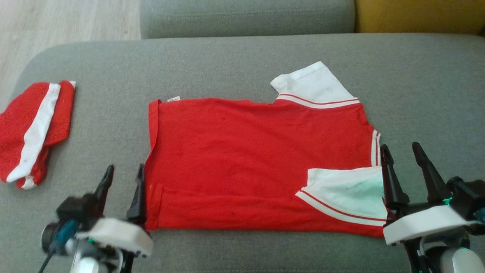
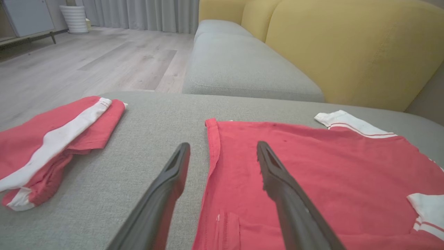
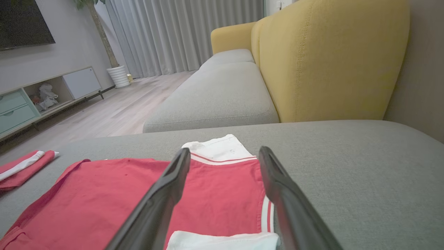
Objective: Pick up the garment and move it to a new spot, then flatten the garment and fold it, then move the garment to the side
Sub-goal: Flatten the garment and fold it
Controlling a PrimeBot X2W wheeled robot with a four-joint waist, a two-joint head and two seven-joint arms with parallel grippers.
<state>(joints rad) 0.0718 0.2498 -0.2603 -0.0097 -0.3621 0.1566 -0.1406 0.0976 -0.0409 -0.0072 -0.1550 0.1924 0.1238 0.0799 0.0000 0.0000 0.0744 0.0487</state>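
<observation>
A red shirt with white sleeves (image 1: 246, 151) lies flat on the grey cushion, its near long edge folded over and the near white sleeve (image 1: 348, 193) turned in on top. The shirt (image 2: 312, 180) also fills the right of the left wrist view, and in the right wrist view the shirt (image 3: 215, 194) lies below the fingers. My left gripper (image 1: 124, 176) stands open at the shirt's near left corner, one finger over the hem. My right gripper (image 1: 401, 153) stands open at the near right corner, beside the striped collar edge (image 1: 375, 146). Nothing is held.
A second folded red and white garment (image 1: 32, 132) lies at the cushion's left end. A further grey seat cushion (image 1: 246, 17) and a yellow backrest (image 1: 420, 15) lie beyond. Wooden floor (image 1: 57, 22) shows at the far left, past the cushion's rounded edge.
</observation>
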